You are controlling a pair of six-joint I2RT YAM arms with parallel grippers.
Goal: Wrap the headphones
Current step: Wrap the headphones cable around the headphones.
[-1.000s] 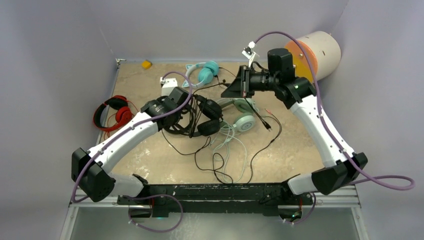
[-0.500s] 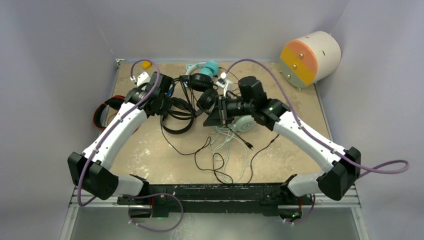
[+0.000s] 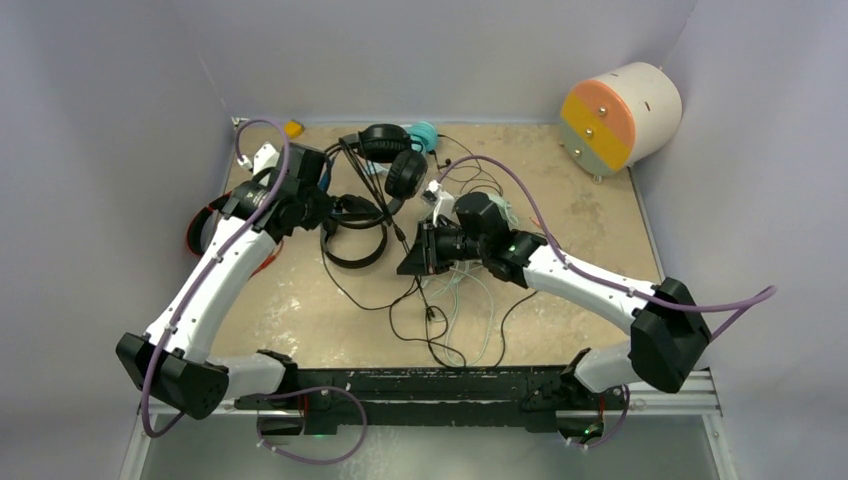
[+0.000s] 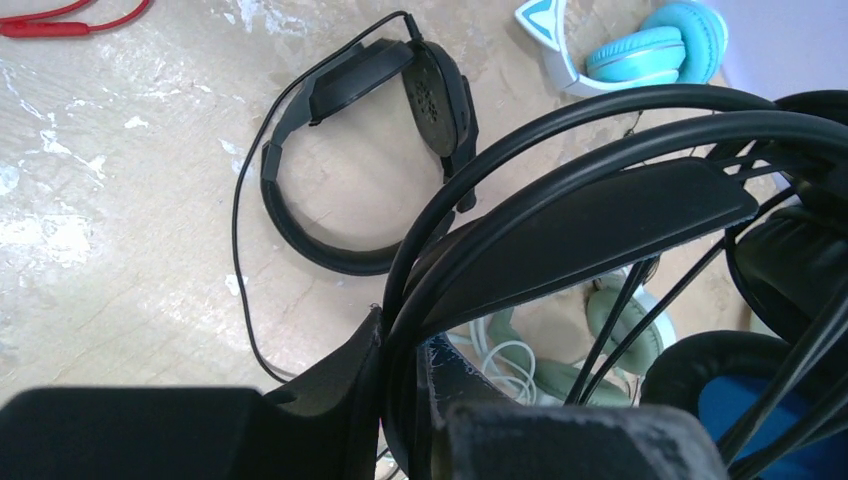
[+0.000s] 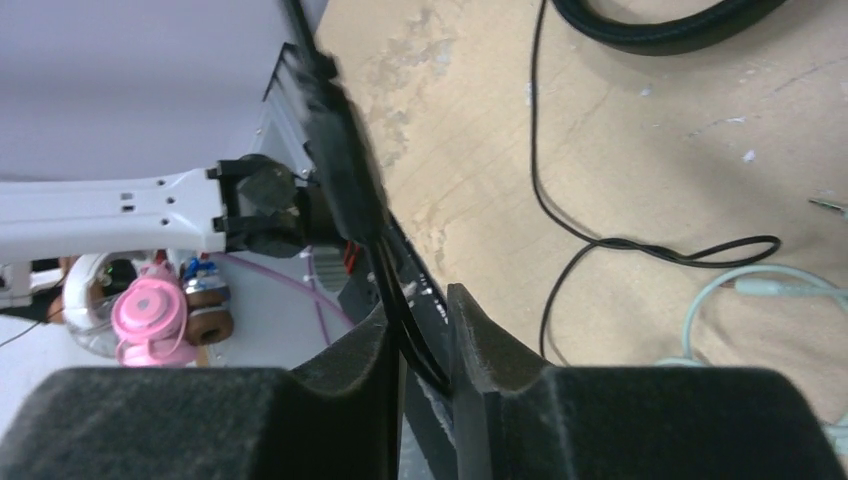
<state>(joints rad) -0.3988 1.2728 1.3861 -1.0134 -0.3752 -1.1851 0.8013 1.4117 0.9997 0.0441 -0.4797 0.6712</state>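
**Left gripper, wrist view.** My left gripper (image 4: 405,365) is clenched on the black over-ear headphones with a blue inner band (image 4: 600,205), held clear of the worn tan tabletop (image 3: 580,230). My fingers pinch the headband where two thin black hoops and one wide padded strap run together. The hoops arch up and to the right from my jaws. The black ear cushions (image 4: 790,265) hang at the far right, with the blue lining just below them.

**Other headsets, relative to the left gripper.**
- The small all-black headset (image 4: 435,95) lies flat on the table ahead of my fingers, its band open in a loop and its cable curving down the left side.
- The teal cat-eared headset (image 4: 650,55) lies farther ahead and to the right.
- The mint-green headset (image 4: 603,318) shows only through the gaps under the held band, beside a coil of pale cable.
- The red headphones (image 3: 197,232) lie partly hidden under my left arm.

**Right gripper, wrist view.** My right gripper (image 5: 420,345) is opening on a thin black cable (image 5: 340,170), which rises from between the pads into a thicker, blurred section. I cannot tell which headset it belongs to. More black cable and a mint cable (image 5: 740,290) trail on the table to the right of my fingers.
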